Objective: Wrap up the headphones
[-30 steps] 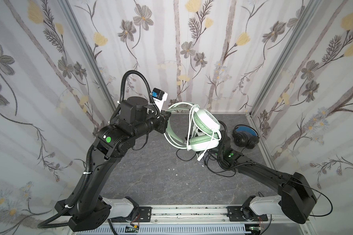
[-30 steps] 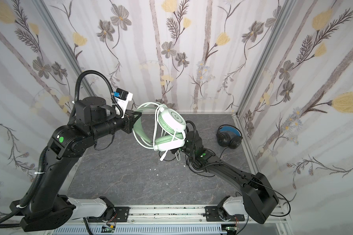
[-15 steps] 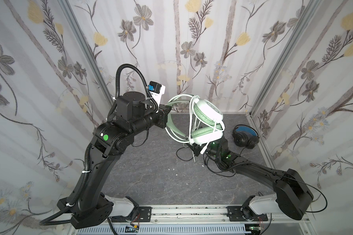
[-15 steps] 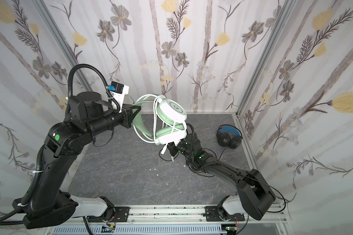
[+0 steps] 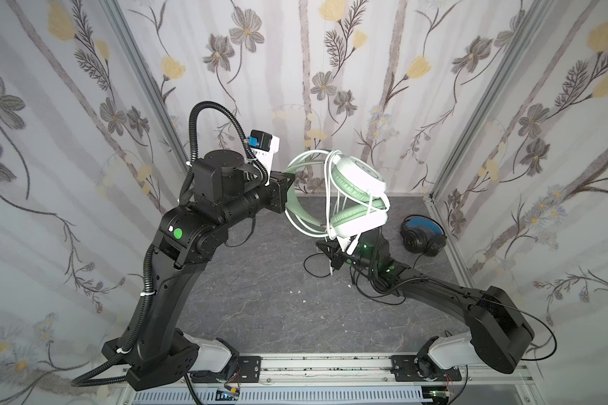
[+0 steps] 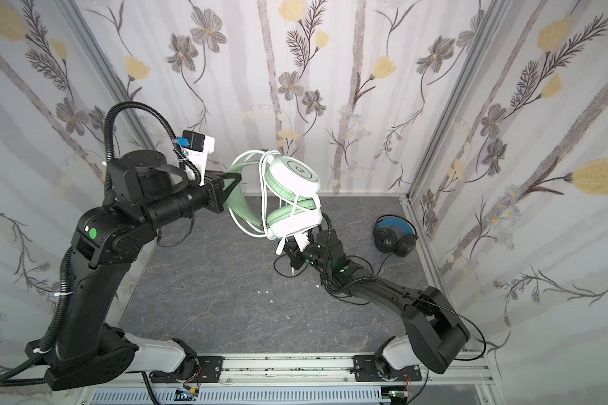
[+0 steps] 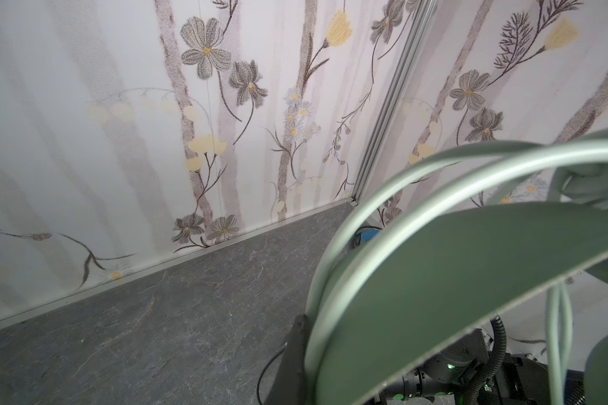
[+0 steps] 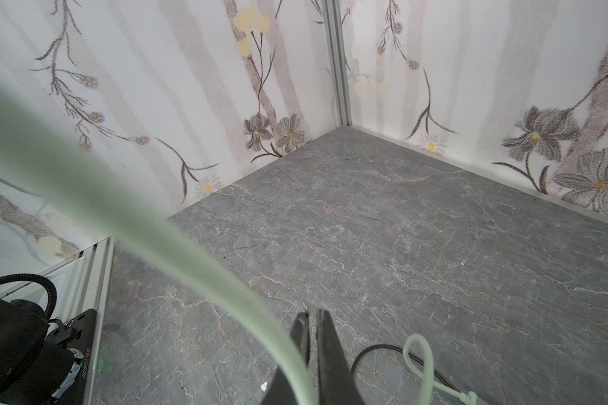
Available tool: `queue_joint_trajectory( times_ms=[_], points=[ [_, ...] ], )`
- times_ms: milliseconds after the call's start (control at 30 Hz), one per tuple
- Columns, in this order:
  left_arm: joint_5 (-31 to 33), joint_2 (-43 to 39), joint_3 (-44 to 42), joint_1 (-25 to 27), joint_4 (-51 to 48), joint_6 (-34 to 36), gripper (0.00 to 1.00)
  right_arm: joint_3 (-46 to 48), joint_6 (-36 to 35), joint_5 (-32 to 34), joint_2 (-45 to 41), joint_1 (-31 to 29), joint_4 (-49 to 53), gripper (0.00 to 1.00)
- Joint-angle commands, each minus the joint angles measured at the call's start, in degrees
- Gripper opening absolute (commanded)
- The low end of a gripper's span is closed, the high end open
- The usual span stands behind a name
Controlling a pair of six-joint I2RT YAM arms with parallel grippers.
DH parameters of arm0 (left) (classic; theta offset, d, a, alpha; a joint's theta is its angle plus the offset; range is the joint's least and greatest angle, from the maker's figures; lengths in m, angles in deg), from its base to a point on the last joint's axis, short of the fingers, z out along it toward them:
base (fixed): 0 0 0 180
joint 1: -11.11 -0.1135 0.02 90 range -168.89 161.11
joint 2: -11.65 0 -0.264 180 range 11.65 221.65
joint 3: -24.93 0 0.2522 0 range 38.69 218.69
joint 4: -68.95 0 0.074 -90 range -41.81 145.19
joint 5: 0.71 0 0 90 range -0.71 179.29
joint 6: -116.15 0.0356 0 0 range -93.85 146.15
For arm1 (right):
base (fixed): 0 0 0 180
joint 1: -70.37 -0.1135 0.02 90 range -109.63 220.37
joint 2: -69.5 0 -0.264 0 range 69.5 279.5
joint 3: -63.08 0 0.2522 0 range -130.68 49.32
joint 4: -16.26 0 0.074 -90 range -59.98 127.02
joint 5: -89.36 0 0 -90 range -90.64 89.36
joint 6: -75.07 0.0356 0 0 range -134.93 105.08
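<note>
R end effector (image 8: pixel 311 317) closed; mint headset (image 5: pixel 360 175) higher.

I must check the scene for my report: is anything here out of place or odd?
Yes. Small white bits lie scattered on the mat. A black cable sprawls in loose loops beside the right arm, and the black headset sits unwrapped by the right wall. The mint headset hangs in the air with its cable end dangling.

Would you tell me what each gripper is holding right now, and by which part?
The left gripper clamps the mint-green headphones by the headband. The right gripper is shut beside the whitish cable; whether it pinches it cannot be told.
</note>
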Motion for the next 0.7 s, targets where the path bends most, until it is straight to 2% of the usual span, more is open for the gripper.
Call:
queue_joint_trajectory(
  times_ms=[0, 133, 367, 633, 667],
  points=[
    [3.8, 0.5, 1.7, -0.5, 5.3, -4.1, 0.0, 0.9, 0.8, -0.8, -0.4, -0.1, -2.2, 0.01],
    [11.1, 0.5, 1.1, -1.1, 7.8, -5.3, 0.0, 2.9, 1.3, 0.5, -2.5, -0.3, -0.7, 0.0],
    [18.9, 1.7, -1.0, -2.0, 11.4, -6.7, 0.0, 7.8, 0.8, 5.6, -8.6, -2.2, 3.8, 0.0],
    [30.2, 1.3, -8.1, -2.1, 17.5, -8.8, 0.0, 9.9, -0.6, 12.7, -14.9, -7.0, 10.5, 0.0],
    [31.3, 1.1, -9.0, -2.2, 18.0, -8.9, 0.0, 9.9, -0.8, 13.5, -15.5, -9.0, 11.3, 0.0]
  ],
)
